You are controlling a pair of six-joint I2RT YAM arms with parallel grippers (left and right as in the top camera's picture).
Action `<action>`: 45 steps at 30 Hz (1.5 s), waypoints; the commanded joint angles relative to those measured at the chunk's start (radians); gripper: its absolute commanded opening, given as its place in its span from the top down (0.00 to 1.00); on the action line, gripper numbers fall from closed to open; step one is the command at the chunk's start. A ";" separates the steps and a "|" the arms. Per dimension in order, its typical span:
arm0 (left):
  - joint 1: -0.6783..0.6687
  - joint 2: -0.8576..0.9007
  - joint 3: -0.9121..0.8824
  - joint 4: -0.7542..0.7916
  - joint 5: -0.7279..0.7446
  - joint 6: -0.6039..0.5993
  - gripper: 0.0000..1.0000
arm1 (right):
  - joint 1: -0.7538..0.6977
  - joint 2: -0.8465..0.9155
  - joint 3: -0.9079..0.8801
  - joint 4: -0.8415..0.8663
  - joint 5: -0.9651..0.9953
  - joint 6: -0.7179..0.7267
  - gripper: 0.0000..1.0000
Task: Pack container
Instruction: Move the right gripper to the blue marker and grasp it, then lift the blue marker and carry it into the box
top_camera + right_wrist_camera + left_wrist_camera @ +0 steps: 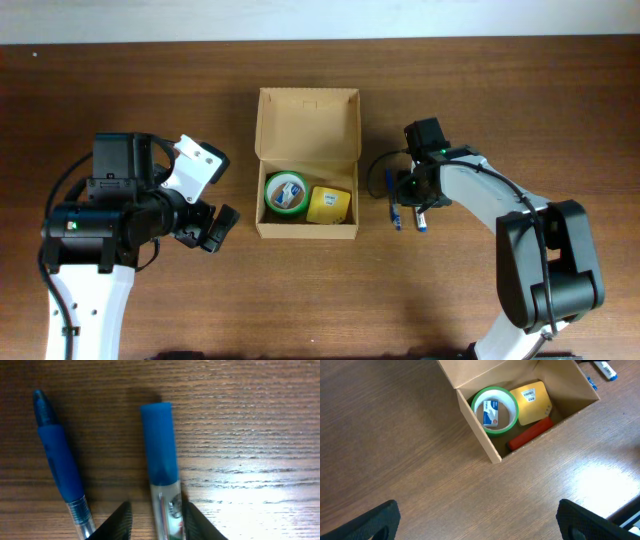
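Observation:
The tan cardboard container (307,110) stands open at mid-table, lid flap up at the back. Inside lie a green tape roll (285,192) with a small white-blue box in it, and a small yellow box (329,204). The left wrist view also shows a red item (530,434) by the container's near wall (480,430). My right gripper (155,520) is low over the table right of the container. It straddles a white marker with a blue cap (160,445), with a gap at the left finger. A blue pen (57,460) lies beside it. My left gripper (480,522) is wide open and empty, left of the container.
The wooden table (150,80) runs all round the container. The pen (390,190) and marker (422,218) lie side by side just right of the container. The marker's end shows at the top right of the left wrist view (606,369).

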 commanded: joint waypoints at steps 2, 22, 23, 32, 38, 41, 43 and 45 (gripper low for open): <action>0.006 0.003 0.000 0.002 -0.003 -0.012 0.00 | -0.005 0.018 -0.006 0.003 -0.001 0.002 0.72; 0.006 0.003 0.000 0.002 -0.003 -0.012 0.00 | -0.005 0.021 0.221 -0.266 -0.047 0.008 0.96; 0.006 0.003 0.000 0.002 -0.003 -0.012 0.00 | -0.003 0.019 0.261 -0.302 -0.048 0.008 0.96; 0.006 0.003 0.000 0.002 -0.003 -0.012 0.00 | 0.048 0.015 0.706 -0.607 -0.071 -0.032 0.96; 0.006 0.003 0.000 0.002 -0.003 -0.012 0.00 | 0.176 0.014 0.869 -0.629 -0.126 -0.173 0.96; 0.006 0.003 0.000 0.002 -0.003 -0.012 0.01 | 0.256 0.014 0.883 -0.607 -0.125 -0.259 0.96; 0.006 0.003 0.000 0.002 -0.003 -0.012 0.01 | 0.303 0.017 0.882 -0.600 -0.125 -0.315 0.96; 0.006 0.003 0.000 0.002 -0.003 -0.012 0.00 | 0.341 0.019 0.882 -0.593 -0.107 -0.343 0.96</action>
